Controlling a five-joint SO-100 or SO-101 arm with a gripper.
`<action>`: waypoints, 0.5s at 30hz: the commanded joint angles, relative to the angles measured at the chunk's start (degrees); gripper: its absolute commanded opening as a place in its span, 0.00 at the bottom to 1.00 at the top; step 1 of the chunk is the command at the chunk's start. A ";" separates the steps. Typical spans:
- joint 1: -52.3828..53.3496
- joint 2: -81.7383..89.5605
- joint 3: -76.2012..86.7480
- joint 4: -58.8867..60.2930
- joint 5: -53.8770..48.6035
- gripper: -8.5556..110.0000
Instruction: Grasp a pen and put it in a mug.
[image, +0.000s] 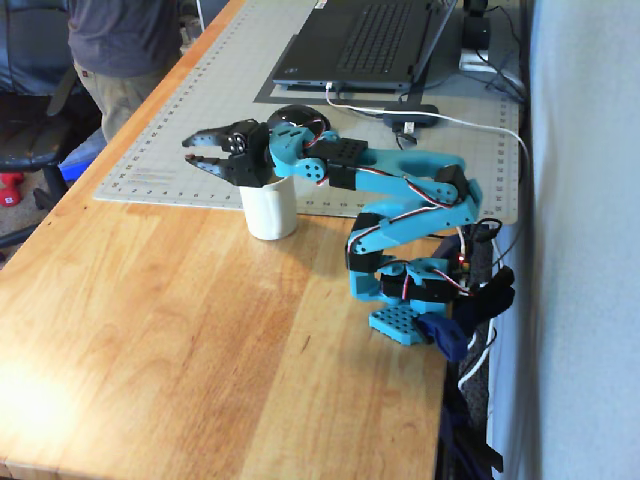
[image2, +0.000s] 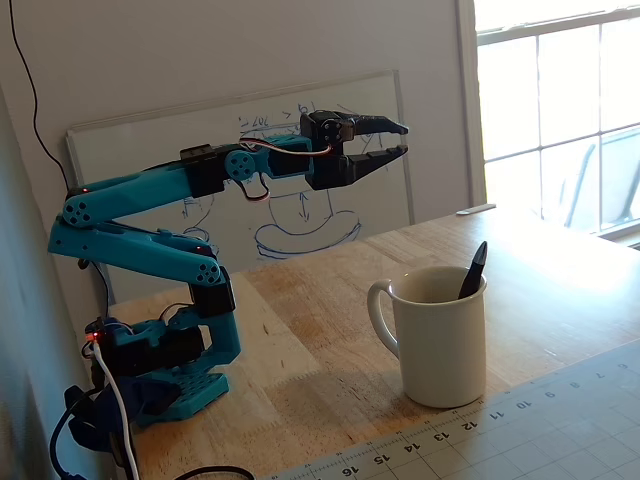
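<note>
So the biggest thing here is the light wooden butcher-block table (image: 180, 330), and lying on its far part is a grey cutting mat with a printed ruler grid (image: 200, 110); the mat's numbered edge shows at the bottom of the other fixed view too (image2: 520, 425). A black open laptop (image: 360, 45) sits on the mat at the back, with a white cable (image: 440, 118) running from near it toward the table's right edge. Someone in a dark shirt and khaki trousers (image: 115, 50) stands past the far left corner of the table.

The blue 3D-printed robot arm with black servos (image: 410, 215) is clamped at the table's right edge and folded up, with its forearm stretched out roughly level. In one fixed view a whiteboard with blue marker sketches (image2: 280, 200) leans against the wall behind it.

The cream ceramic mug with a handle (image2: 440, 340) stands upright on the wood right at the mat's edge, and the dark pen (image2: 472, 270) is already inside it, leaning against the rim with its top poking out.

The black two-finger gripper (image2: 398, 140) hangs in the air above the mug and off to one side, jaws a little way apart, with nothing between them.
</note>
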 joint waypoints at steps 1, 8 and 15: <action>-3.16 6.15 -0.26 11.95 -4.57 0.12; -6.77 14.94 6.24 34.45 -5.01 0.12; -7.73 23.91 15.03 47.20 -5.01 0.12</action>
